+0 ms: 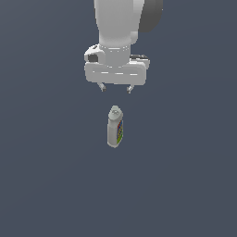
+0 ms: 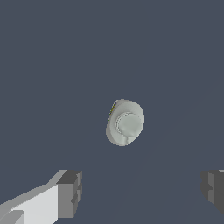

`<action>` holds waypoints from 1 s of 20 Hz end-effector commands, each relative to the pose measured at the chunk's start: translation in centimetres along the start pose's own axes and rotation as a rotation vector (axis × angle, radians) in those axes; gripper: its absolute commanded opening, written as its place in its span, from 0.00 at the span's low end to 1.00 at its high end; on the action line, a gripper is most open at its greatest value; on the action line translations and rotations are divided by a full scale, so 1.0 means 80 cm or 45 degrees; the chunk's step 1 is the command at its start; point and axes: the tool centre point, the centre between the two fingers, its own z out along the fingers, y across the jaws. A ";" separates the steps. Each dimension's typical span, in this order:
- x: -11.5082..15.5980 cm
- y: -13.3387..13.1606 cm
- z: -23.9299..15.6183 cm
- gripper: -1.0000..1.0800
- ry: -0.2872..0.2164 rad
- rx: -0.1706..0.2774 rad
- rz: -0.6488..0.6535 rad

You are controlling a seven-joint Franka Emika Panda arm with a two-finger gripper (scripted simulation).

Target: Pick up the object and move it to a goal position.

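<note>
Off-white bottle (image 1: 115,127) upright, apart below the spread pincer (image 1: 115,88)

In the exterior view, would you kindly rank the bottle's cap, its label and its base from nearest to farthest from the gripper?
1. Cap: the bottle's top, directly below the gripper.
2. Label: on the bottle's side, toward the exterior view's right.
3. Base: the lowest part.

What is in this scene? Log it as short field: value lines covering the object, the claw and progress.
object: off-white bottle with a round cap, standing upright
label: multicoloured, on the side at the exterior view's right
claw: open, above the bottle, not touching it
fingers: spread wide, nothing between them
surface: plain dark grey
progress: bottle not yet grasped
</note>
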 end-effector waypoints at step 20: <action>0.043 -0.001 0.046 0.96 -0.008 -0.009 0.518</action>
